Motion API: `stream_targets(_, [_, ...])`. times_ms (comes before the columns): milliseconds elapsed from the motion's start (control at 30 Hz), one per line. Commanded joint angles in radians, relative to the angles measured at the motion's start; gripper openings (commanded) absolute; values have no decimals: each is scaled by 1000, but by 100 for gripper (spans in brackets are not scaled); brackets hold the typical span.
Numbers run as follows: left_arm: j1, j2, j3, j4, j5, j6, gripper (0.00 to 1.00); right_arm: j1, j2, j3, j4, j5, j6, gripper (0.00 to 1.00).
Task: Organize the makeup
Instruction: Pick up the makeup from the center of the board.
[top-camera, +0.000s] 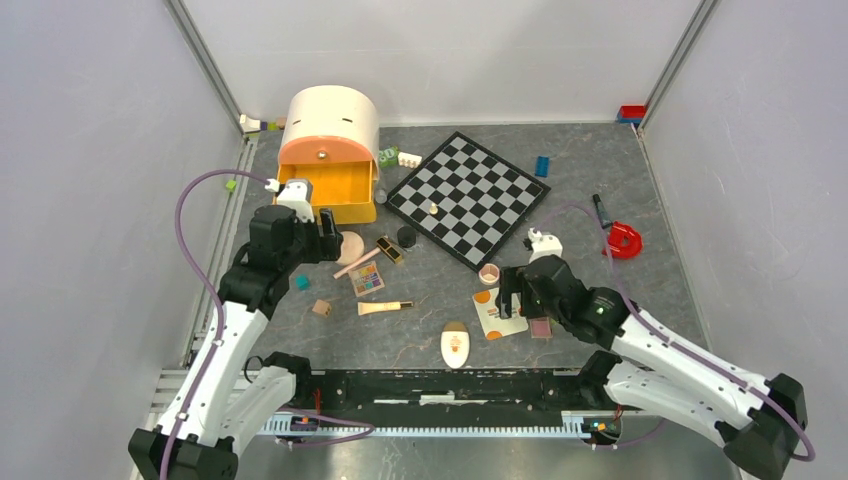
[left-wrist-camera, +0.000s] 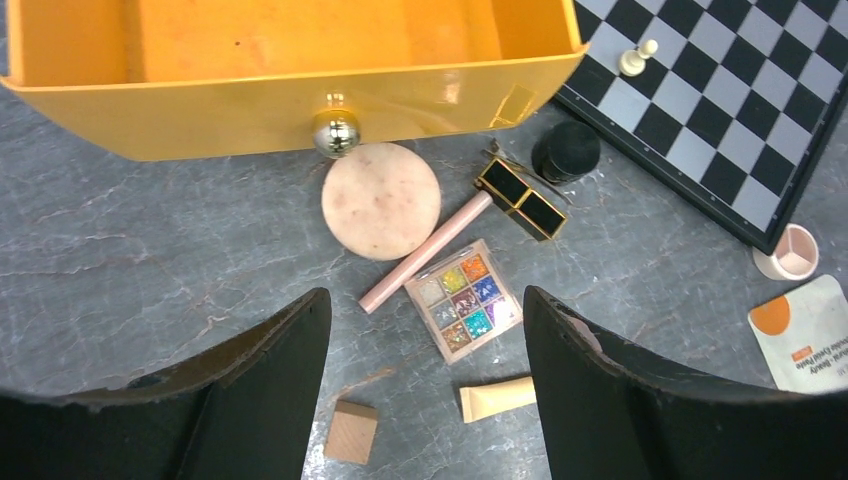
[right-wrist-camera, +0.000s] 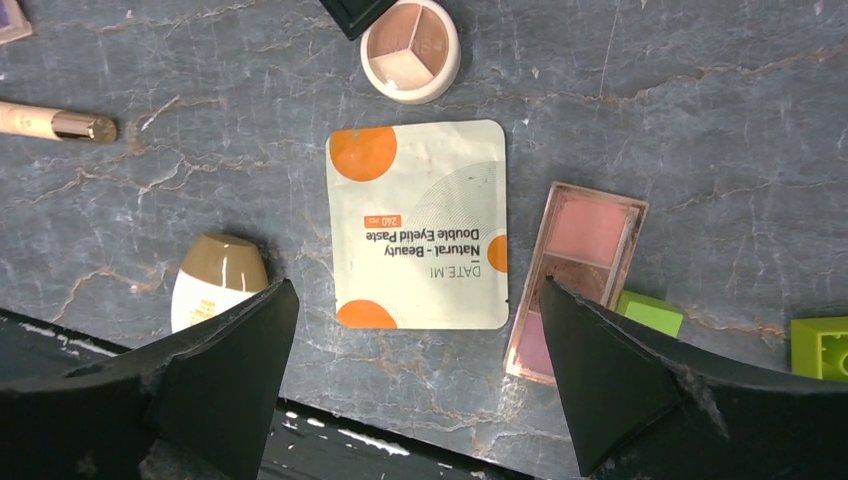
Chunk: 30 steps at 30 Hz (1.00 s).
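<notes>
The makeup lies scattered on the grey table. A round peach compact (left-wrist-camera: 381, 200), a pink stick (left-wrist-camera: 425, 252), a multicolour eyeshadow palette (left-wrist-camera: 464, 299) and a beige tube (left-wrist-camera: 495, 398) lie in front of the orange drawer (left-wrist-camera: 280, 100). My left gripper (left-wrist-camera: 422, 300) hovers open over the palette and holds nothing. The white-orange sachet (right-wrist-camera: 420, 225) lies between the spread fingers of my open right gripper (right-wrist-camera: 417, 290). The pink-brown blush palette (right-wrist-camera: 585, 250) is beside it, and the cream oval (right-wrist-camera: 215, 290) and a small round pot (right-wrist-camera: 410, 48) are close by.
The black-and-grey chessboard (top-camera: 470, 197) carries a small pawn (left-wrist-camera: 635, 60). A black-gold case (left-wrist-camera: 522, 198), a black cap (left-wrist-camera: 566, 150), a wooden cube (left-wrist-camera: 351, 432) and green bricks (right-wrist-camera: 650, 312) lie around. A red object (top-camera: 624, 240) and a black pencil (top-camera: 602, 211) are at the far right.
</notes>
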Motion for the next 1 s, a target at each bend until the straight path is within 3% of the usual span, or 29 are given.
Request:
stream_targets(0, [-15, -1, 3, 10, 48, -37, 77, -2, 82, 77, 27, 47, -27, 98])
stream_targets(533, [-24, 1, 5, 10, 1, -59, 77, -7, 318, 158, 88, 31, -91, 97])
stream_targets(967, [-24, 39, 7, 13, 9, -66, 77, -13, 376, 140, 44, 23, -144, 97])
